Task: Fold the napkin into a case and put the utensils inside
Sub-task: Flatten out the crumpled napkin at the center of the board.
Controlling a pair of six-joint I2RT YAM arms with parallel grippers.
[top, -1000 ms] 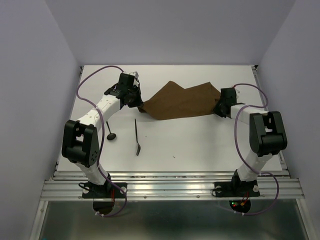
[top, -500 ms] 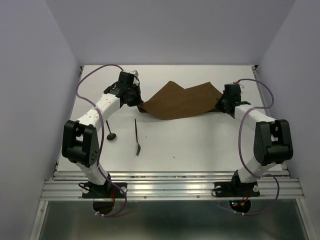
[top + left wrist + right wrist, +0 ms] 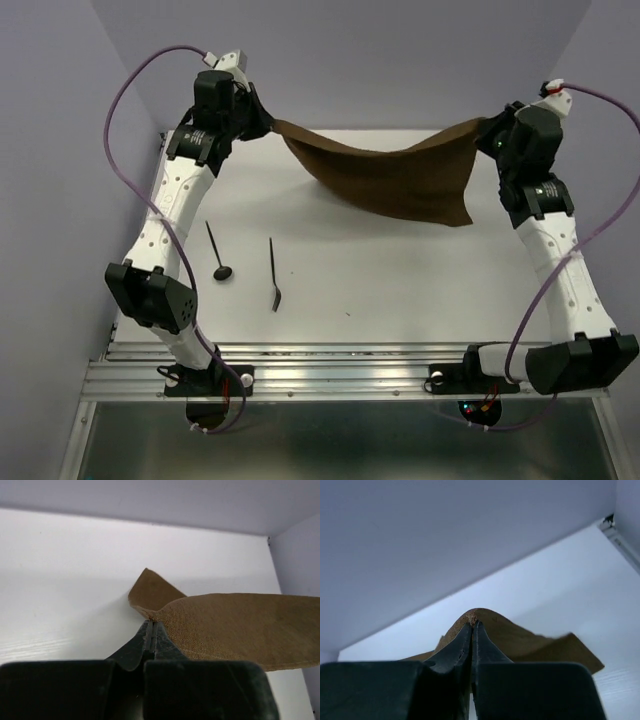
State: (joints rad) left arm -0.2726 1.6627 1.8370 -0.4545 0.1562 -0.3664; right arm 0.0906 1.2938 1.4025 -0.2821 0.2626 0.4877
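The dark brown napkin (image 3: 395,178) hangs in the air over the far half of the table, stretched between both grippers and sagging in the middle. My left gripper (image 3: 270,122) is shut on its left corner, seen in the left wrist view (image 3: 151,616). My right gripper (image 3: 484,128) is shut on its right corner, seen in the right wrist view (image 3: 472,621). Two dark utensils lie on the table at the near left: a shorter one with a round head (image 3: 217,254) and a long slender one (image 3: 273,275). No folded case shows.
The white table (image 3: 400,290) has a metal rail along its near edge (image 3: 340,375). Purple walls close in the back and both sides. The left arm's cable (image 3: 125,90) loops out to the left and the right arm's cable (image 3: 620,210) to the right.
Both grippers have risen and moved apart toward the back, lifting the napkin off the table and stretching it out between them. The utensils have not moved.
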